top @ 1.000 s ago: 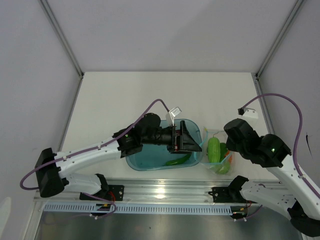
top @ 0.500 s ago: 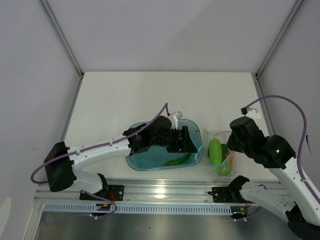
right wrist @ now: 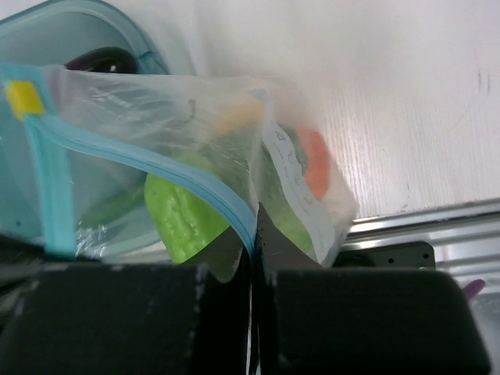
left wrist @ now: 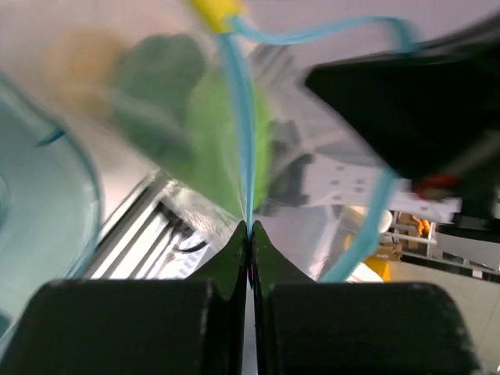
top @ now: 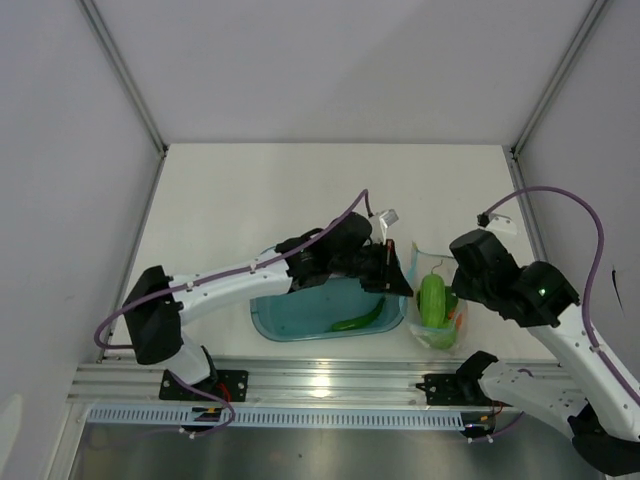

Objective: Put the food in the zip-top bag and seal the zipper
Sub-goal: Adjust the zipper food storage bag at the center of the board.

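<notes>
- The aluminium rail (top: 320,378) ran along the near edge, just nearer than the blue tub (top: 285,322).
- One tub sat there. One dark green chili (top: 357,321) lay in it by the near wall, its long axis roughly left to right.
- The right wrist view showed one dark rounded piece (right wrist: 100,57) also in the tub, too dim to name.
- One zip-top bag (right wrist: 125,109) stood just right of the tub and touched its right wall, with its mouth turned to the far side.
- One pale green cucumber (top: 432,298) lay in the bag with its long axis near to far and its stem end pointing away from the rail.
- One orange-red round piece (right wrist: 316,160) sat beside it. The other green pieces were too crowded to count.
- The zipper (left wrist: 238,117) hung slack and its two sides gaped apart. One yellow tab (right wrist: 23,98) marked its end.
- The right gripper (right wrist: 251,238), right of the tub, was pinched closed on the zipper.
- The left gripper (left wrist: 248,228) reached over the tub's far right corner, its jaws clamped on the zipper.
- The white table (top: 300,190) stretched beyond the tub.
</notes>
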`<state>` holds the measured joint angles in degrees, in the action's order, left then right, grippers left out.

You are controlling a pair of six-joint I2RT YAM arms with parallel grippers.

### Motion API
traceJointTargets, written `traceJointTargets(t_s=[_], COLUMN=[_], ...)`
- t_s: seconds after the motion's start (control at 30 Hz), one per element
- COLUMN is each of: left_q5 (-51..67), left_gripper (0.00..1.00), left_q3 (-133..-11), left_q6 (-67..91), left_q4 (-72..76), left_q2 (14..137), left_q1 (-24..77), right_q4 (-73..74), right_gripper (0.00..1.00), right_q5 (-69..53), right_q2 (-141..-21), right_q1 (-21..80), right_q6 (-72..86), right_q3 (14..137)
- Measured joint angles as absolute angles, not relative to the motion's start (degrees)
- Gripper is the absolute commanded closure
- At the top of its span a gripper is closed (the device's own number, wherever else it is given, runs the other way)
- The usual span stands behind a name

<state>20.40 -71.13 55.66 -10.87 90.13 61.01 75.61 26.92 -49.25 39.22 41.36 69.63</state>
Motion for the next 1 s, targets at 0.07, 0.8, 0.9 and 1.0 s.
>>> traceJointTargets(t_s=[0.07,0.8,0.9,1.0], left_q5=[22.44,32.93,32.40,31.64], left_gripper=[0.99,0.99,0.99,0.99], left_q3=[-75.13,-74.52,-74.06,-74.06], left_q6=[55.53,56.88,56.51,56.40], left_q4=[-11.31,-8.23,-8.29,-8.32], left_q2=[91.18,99.55,99.55,99.07], left_q1=[61.01,60.18,59.57,59.31], right_q4=[76.18,77.67,77.84,77.93], right_gripper=[1.00,1.00,1.00,1.00], right_q5=[28.58,34.54,33.71,33.54], right_q2=[-50.72,-50.70,-50.00,-49.58], right_q1=[39.07,30.72,30.65,30.50], right_q6=[42.15,40.21,39.40,39.20], right_q3=[69.60,72.25,72.31,71.77])
